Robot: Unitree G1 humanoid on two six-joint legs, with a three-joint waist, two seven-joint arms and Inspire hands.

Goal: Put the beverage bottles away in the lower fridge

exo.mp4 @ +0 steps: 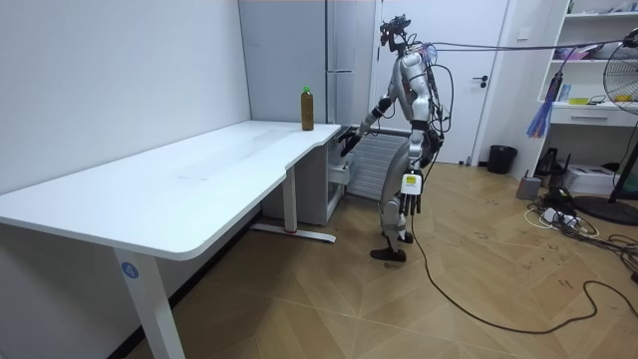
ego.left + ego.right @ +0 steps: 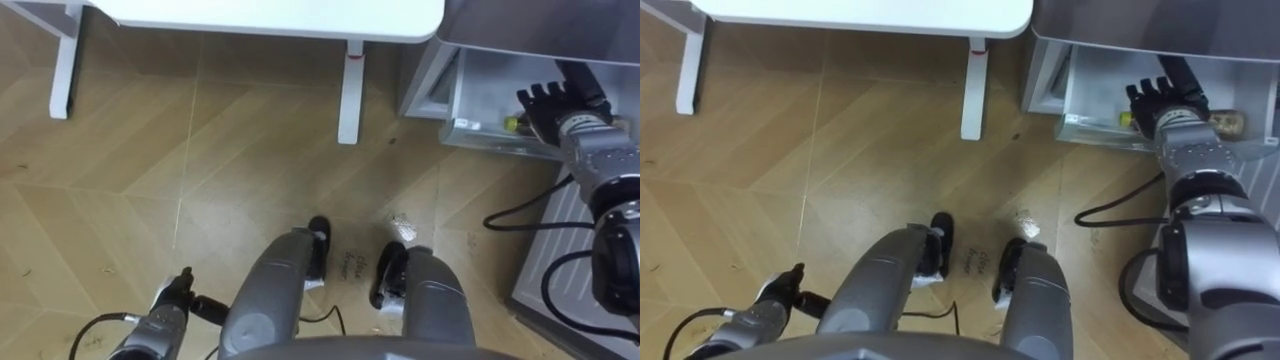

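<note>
R hand (image 2: 1160,105) sits over a bottle (image 2: 1225,122) lying in the lower fridge drawer (image 2: 1080,100); it's open, not gripping. L hand (image 2: 172,305) hangs relaxed. 2nd bottle (image 1: 307,108) waits at the desk (image 1: 199,170) far corner. Risk: bottle rolls on release, jams drawer.

Table (image 1: 179,179): set along the wall at the room view's left, ahead and to the left of the robot.
Upright bottle (image 1: 307,108): placed on the table's far end, near the fridge (image 1: 349,50).
Drawer (image 2: 480,135): held open low down, at the robot's front right, beside the table leg (image 2: 350,90).
Lying bottle (image 2: 1225,123): laid in the drawer, partly hidden by the right hand (image 2: 1162,100).
Left hand (image 2: 175,300): hung at the robot's left side, well apart from the drawer.
</note>
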